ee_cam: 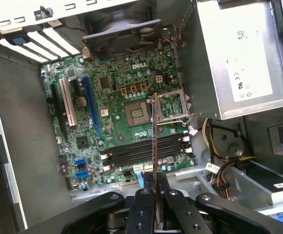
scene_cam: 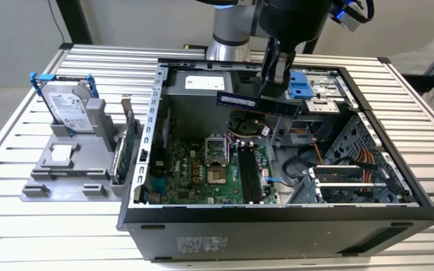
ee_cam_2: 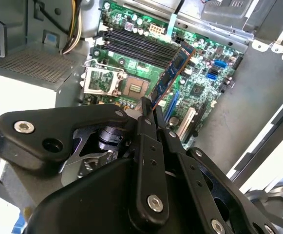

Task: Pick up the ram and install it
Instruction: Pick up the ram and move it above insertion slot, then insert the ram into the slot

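The ram [scene_cam: 256, 104] is a long dark blue stick with black chips, held level in the air above the open computer case [scene_cam: 145, 141]. My gripper [scene_cam: 275, 90] is shut on it off-centre from above. In the second wrist view the ram [ee_cam_2: 169, 75] runs out from between the fingers [ee_cam_2: 145, 117] over the motherboard. In the first wrist view the ram [ee_cam: 154, 141] shows edge-on, hanging above the black memory slots [ee_cam: 146, 151] beside the CPU socket [ee_cam: 137, 111]. The slots [scene_cam: 248, 175] lie on the green motherboard [scene_cam: 202, 172] well below the stick.
A grey stand [scene_cam: 70, 169] on the exterior view's left holds a hard drive in a blue frame [scene_cam: 70, 110] and a green card [scene_cam: 129, 147]. Inside the case are the power supply [scene_cam: 202, 84], a blue drive bay [scene_cam: 302, 87] and cable bundles [scene_cam: 330, 164].
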Tool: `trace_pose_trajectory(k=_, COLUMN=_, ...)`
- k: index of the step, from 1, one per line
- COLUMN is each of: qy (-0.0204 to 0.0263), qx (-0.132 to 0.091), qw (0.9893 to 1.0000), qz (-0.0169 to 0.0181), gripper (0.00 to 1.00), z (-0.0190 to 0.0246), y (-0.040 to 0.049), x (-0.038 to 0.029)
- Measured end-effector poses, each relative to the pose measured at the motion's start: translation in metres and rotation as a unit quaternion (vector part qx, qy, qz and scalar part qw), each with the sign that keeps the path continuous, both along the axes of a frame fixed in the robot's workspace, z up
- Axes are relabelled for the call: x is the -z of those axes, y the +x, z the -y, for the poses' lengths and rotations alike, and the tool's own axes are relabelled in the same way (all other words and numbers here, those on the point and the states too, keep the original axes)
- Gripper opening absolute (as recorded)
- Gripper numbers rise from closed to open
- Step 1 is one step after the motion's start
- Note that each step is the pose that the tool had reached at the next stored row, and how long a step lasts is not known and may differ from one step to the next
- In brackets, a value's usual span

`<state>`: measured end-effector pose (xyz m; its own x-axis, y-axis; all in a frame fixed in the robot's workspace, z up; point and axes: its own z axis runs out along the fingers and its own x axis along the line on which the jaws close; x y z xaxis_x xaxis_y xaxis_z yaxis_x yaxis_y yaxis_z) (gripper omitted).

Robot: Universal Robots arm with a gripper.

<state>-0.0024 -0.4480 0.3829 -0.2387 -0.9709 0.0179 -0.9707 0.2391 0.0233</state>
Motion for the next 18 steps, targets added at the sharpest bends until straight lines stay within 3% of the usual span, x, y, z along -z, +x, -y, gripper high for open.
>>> trace_pose_trajectory(k=9, qy=0.0, qx=0.026, qw=0.9997, qz=0.0, gripper=0.0, z=0.0, y=0.0, x=0.0)
trace_pose_trajectory(k=18, qy=0.0, qx=0.074, qw=0.9973, qz=0.0, gripper=0.0, z=0.0, y=0.0, x=0.0)
